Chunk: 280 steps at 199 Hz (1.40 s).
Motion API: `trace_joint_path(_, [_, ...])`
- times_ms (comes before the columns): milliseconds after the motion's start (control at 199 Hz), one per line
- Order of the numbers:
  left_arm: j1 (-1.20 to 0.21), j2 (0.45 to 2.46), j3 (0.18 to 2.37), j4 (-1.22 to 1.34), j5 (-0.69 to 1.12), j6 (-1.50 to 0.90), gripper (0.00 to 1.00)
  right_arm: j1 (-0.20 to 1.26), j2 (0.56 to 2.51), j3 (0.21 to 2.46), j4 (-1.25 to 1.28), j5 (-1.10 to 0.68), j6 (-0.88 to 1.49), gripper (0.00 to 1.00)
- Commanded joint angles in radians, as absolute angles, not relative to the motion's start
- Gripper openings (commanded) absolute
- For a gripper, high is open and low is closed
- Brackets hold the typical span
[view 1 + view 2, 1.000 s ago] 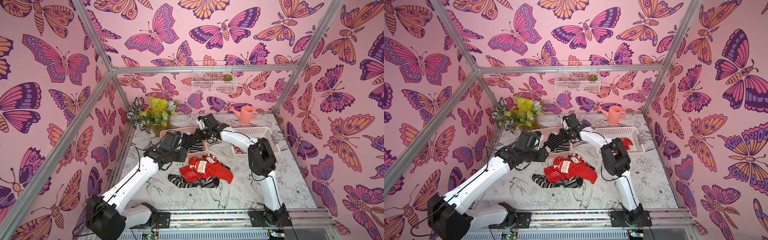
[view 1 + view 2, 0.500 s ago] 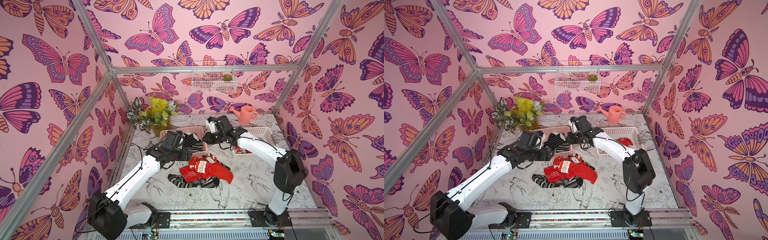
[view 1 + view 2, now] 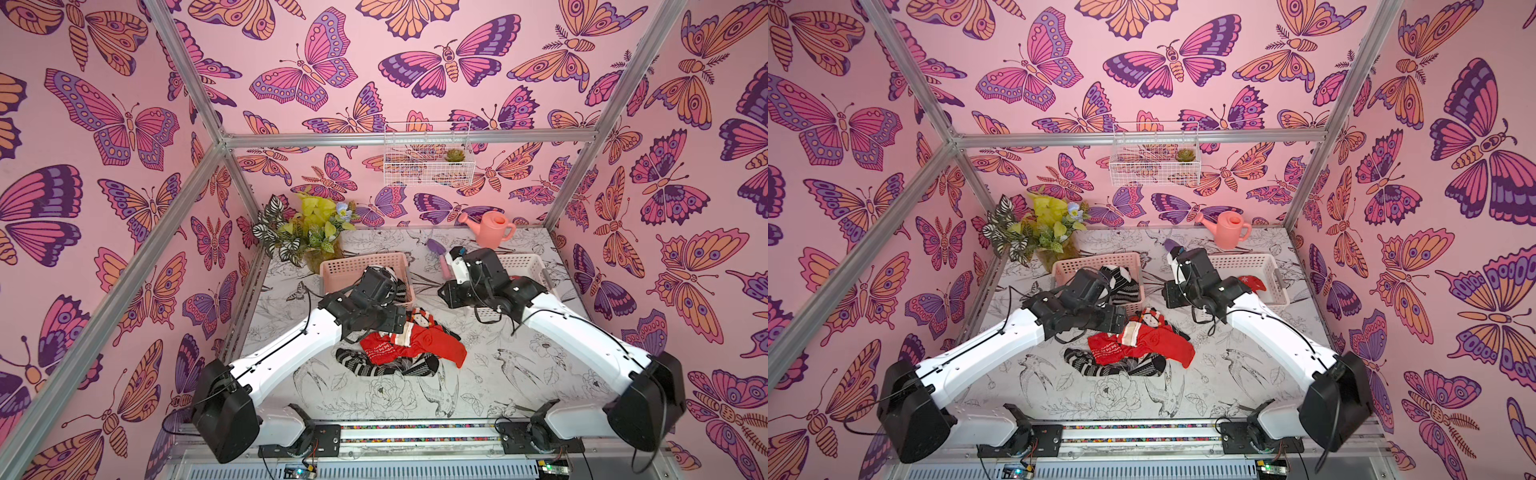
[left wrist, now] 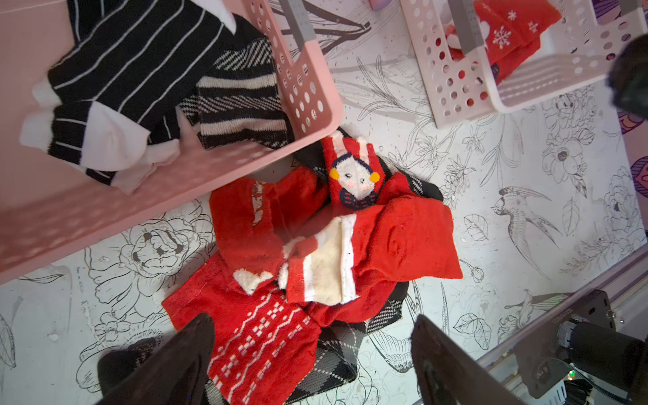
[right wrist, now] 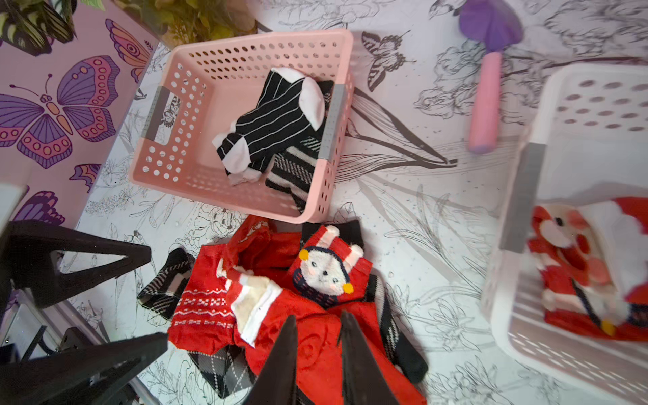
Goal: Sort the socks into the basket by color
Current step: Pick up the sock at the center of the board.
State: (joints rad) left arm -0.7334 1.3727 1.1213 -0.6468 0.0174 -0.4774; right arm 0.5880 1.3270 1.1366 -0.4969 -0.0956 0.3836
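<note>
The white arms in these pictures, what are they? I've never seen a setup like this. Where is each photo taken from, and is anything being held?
They are two robot arms, the left arm and the right arm, each ending in a two-fingered gripper. The two wide pictures look down from two overhead cameras; the two close-ups come from wrist cameras. On the table lies a pile of red and black-and-white socks. The pink basket holds black-and-white socks, the white basket red socks. The left gripper is wide open, the right gripper only slightly; both are near the pile, holding nothing.
</note>
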Motion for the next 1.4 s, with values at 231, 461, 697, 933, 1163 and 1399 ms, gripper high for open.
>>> trace_joint_path(231, [-0.871, 1.479, 1.222, -0.773, -0.131, -0.548, 0.89, 0.527, 1.099, 0.959, -0.572, 0.011, 0.384, 0.27])
trace_joint_path(461, [-0.929, 1.547, 1.267, -0.828, -0.184, -0.584, 0.75, 0.463, 1.023, 0.904, -0.59, -0.006, 0.39, 0.27])
trace_joint_path(697, [-0.954, 1.618, 1.31, -0.862, -0.199, -0.591, 0.7, 0.425, 0.991, 0.866, -0.584, -0.024, 0.398, 0.27])
trace_joint_path(933, [-0.978, 1.698, 1.369, -0.882, -0.209, -0.591, 0.69, 0.395, 0.973, 0.831, -0.577, -0.046, 0.401, 0.27])
trace_joint_path(1163, [-0.997, 1.768, 1.435, -0.898, -0.215, -0.583, 0.68, 0.364, 0.95, 0.807, -0.577, -0.061, 0.405, 0.27])
trace_joint_path(1399, [-1.004, 1.817, 1.473, -0.909, -0.215, -0.575, 0.68, 0.348, 0.928, 0.792, -0.583, -0.067, 0.414, 0.27])
